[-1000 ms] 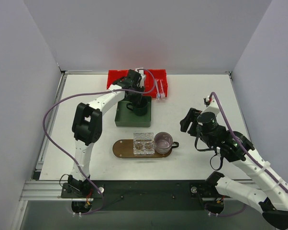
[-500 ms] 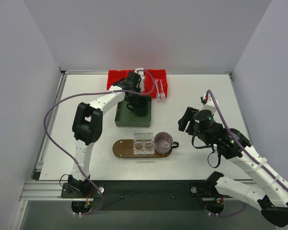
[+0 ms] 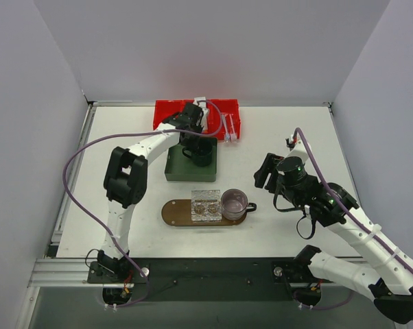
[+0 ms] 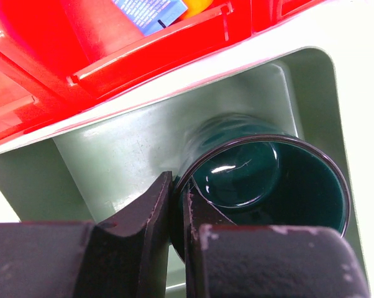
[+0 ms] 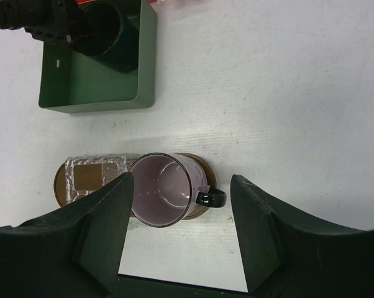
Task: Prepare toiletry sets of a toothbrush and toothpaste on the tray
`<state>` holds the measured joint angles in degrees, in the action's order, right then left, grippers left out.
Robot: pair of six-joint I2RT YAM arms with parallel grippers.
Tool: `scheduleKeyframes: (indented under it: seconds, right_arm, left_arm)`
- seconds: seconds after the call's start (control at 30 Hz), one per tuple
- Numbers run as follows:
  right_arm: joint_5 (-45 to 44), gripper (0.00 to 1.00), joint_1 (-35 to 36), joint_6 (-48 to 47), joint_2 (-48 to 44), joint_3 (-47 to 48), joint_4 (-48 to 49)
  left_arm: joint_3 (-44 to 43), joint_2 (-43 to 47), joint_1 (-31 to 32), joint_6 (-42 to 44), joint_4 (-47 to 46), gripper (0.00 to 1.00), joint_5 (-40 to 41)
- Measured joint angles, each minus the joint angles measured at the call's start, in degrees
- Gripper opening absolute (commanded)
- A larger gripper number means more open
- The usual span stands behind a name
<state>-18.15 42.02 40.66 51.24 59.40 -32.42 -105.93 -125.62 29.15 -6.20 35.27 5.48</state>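
On the surface [image 3: 275, 137] we see the red bin [image 3: 167, 110] farthest, the green box [image 3: 175, 168] just before it, and the tray [image 3: 172, 212] nearer, bearing a pink mug [image 3: 234, 203]. Our left end effector [image 4: 176, 189] is clamped on the dark green mug [image 4: 268, 180] at its rim, inside the green box. The right end effector [image 5: 181, 181] hangs spread above the pink mug. The toothbrushes [image 3: 228, 125] and a blue tube [image 4: 151, 7] lie in the red bin.

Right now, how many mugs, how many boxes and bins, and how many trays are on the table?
Mugs: 2, the dark green mug in the green box and the lilac mug on the tray.
Boxes and bins: 2, the green box and the red bin.
Trays: 1, the wooden tray.
Total: 5
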Motion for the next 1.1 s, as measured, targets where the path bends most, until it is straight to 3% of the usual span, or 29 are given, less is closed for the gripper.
scheduleKeyframes:
  seconds: [0.5, 1.1]
  right_arm:
    - [1.3, 0.58, 0.0, 2.0, -0.1, 0.0, 0.0]
    - [1.6, 0.58, 0.0, 2.8, -0.9, -0.2, 0.0]
  left_arm:
    - [8.9, 6.6, 0.4, -0.7, -2.6, 0.00, -0.6]
    - [12.7, 17.7, -0.4, -1.9, -5.1, 0.00, -1.1]
